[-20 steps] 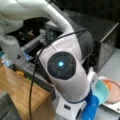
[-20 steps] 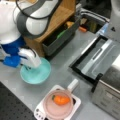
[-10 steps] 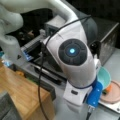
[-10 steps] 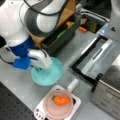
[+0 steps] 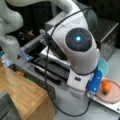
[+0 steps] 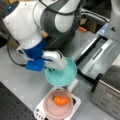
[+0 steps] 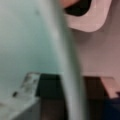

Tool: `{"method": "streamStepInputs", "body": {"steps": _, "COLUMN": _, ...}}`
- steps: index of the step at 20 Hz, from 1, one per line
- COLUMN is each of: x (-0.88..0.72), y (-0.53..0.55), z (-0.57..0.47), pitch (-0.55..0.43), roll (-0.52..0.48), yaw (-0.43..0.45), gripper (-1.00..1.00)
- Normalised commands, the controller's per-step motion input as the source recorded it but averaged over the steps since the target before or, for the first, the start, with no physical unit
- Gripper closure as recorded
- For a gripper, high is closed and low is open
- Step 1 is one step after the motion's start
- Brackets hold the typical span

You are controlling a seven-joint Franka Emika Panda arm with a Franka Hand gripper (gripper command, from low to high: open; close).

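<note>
I had the gripper pinching the near rim of the round teal plastic bowl, bowl extending toward a front view's right, just above the pink plate carrying an orange carrot.

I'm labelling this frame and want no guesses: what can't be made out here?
- Gripper: fingertips hidden in a front view behind the teal bowl rim.
- Teal bowl in a front view: mostly hidden by the arm.
- Wrist view: bowl rim fills it, blurred.
- Pink plate: cut off by the right edge.

Teal bowl crowds pink plate; grey counter leftward open.
</note>
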Motion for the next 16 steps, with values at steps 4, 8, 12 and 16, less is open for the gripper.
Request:
{"method": "streamStepInputs", "body": {"steps": 4, "x": -0.42, "y": 0.2, "z": -0.01, "pitch": -0.235, "roll": -0.048, "yaw": -0.195, "gripper": 1.0}}
{"method": "streamStepInputs", "body": {"steps": 8, "x": -0.51, "y": 0.1, "z": -0.13, "pitch": -0.221, "roll": -0.013, "yaw": -0.244, "gripper": 1.0}}
{"method": "streamStepInputs", "body": {"steps": 12, "x": -0.73, "y": 0.14, "z": -0.19, "pitch": -0.223, "roll": -0.027, "yaw": -0.285, "gripper": 1.0}}
{"method": "streamStepInputs", "body": {"steps": 16, "x": -0.9, "y": 0.16, "z": -0.2, "pitch": -0.272, "roll": -0.038, "yaw": -0.312, "gripper": 1.0}}
